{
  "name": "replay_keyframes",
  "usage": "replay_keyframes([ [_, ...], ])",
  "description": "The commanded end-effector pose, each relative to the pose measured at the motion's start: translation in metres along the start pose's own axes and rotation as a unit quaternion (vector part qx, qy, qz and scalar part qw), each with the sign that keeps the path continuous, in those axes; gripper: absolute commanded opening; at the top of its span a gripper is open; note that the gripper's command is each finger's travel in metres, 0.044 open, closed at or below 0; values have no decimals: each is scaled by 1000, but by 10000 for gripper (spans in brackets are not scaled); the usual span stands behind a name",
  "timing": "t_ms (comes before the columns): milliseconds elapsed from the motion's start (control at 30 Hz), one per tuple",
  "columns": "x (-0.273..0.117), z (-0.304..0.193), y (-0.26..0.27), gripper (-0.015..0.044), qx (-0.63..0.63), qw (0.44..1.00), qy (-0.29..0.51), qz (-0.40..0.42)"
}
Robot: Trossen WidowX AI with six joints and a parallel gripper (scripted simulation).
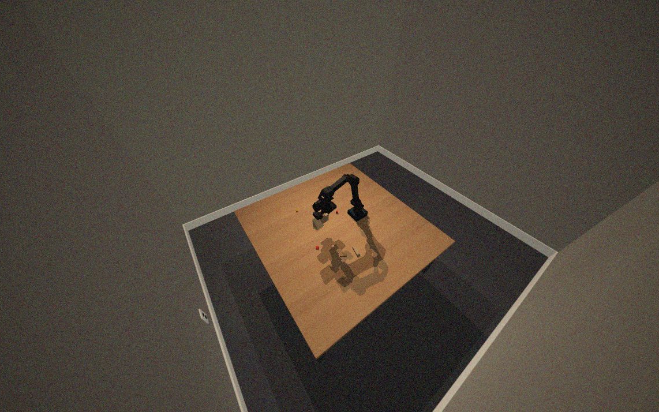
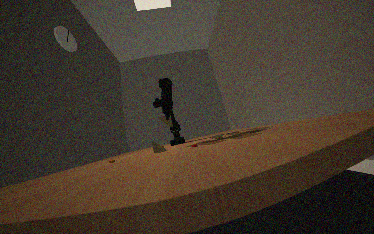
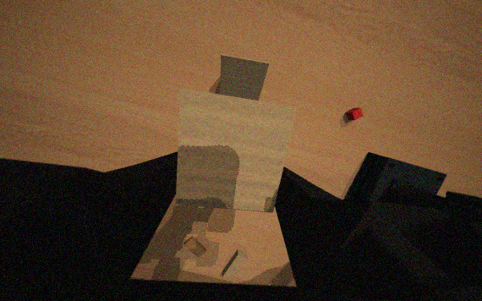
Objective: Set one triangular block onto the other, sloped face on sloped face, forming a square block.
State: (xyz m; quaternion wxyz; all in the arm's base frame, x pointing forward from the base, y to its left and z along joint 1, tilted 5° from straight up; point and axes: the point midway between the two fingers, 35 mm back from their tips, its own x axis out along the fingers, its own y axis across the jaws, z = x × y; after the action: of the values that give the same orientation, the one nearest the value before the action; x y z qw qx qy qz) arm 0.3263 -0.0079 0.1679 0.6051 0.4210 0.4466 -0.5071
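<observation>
The held triangular block [image 1: 325, 218] [image 2: 165, 121] [image 3: 233, 139] is up in the air, in the grip of the hand [image 1: 319, 215] [image 2: 167, 118] [image 3: 231, 161]. The hand is a good bit open, because the block is fat, and its fingers press on both sides. The lower triangular block [image 1: 317, 223] [image 2: 157, 148] [image 3: 243, 78] sits on the wooden table [image 1: 291, 302] [image 2: 153, 185] [image 3: 67, 84]. There is a gap between the two blocks. From the outside, the top one has its slope facing down and the bottom one has its slope facing up.

The black arm [image 1: 340, 183] [image 2: 167, 91] bends over high, then reaches down. One small red block [image 1: 317, 247] [image 2: 194, 146] and another little red block [image 1: 336, 212] [image 2: 162, 146] lie apart on the table. The wrist view shows a red block [image 3: 355, 113] too, but I cannot tell which. A tiny yellow-brown block [image 1: 296, 211] [image 2: 111, 161] lies off by itself.
</observation>
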Motion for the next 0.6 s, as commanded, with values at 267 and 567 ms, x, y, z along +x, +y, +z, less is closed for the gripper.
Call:
replay_keyframes([
  [267,51,13,2,0,-5,1000,-2,-3],
  [567,76,21,-2,0,-5,1000,-3,-3],
])
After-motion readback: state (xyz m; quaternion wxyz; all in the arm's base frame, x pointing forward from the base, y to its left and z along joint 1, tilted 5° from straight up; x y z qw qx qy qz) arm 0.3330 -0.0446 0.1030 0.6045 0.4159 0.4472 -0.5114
